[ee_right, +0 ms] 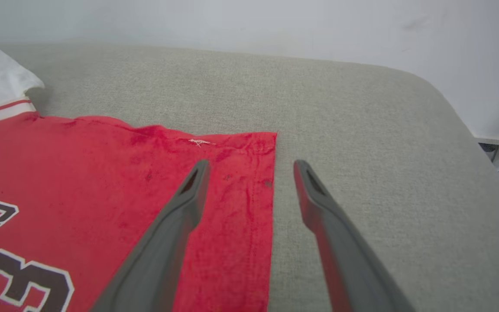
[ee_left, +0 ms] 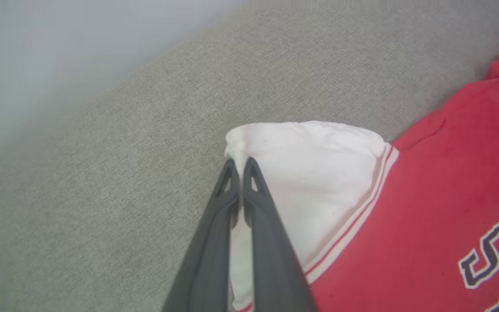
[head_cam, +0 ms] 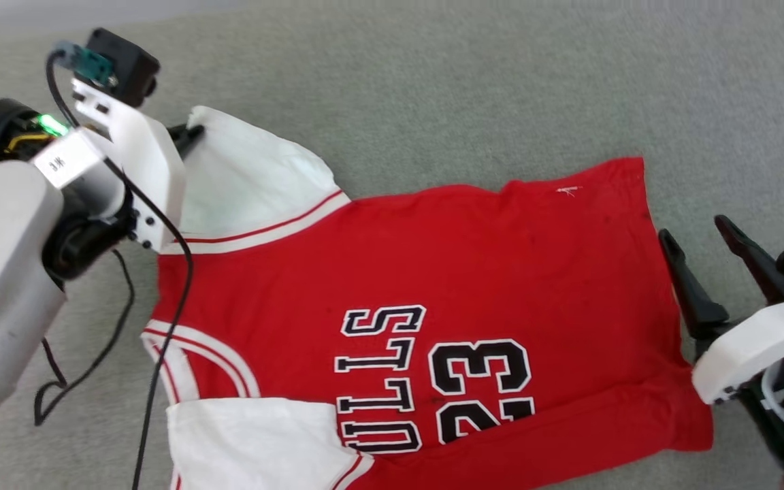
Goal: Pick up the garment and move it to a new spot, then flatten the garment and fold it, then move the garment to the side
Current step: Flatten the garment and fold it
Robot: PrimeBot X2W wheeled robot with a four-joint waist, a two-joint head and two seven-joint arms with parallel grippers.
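Left gripper (ee_left: 241, 167), fingers pressed together, pinched the cuff corner of one white sleeve (ee_left: 314, 173) of the red fabric jersey (head_cam: 433, 272) with black, white-outlined "23" lettering. The jersey lay partly folded over itself, lettering up, on the grey cloth-covered bench (head_cam: 501, 82). Right gripper (ee_right: 249, 167) stood wide open and empty, one finger above the red hem corner, the other above bare bench. Light, limp and easily wrinkled, the jersey was judged best held at paired corners, sleeve cuff and hem.
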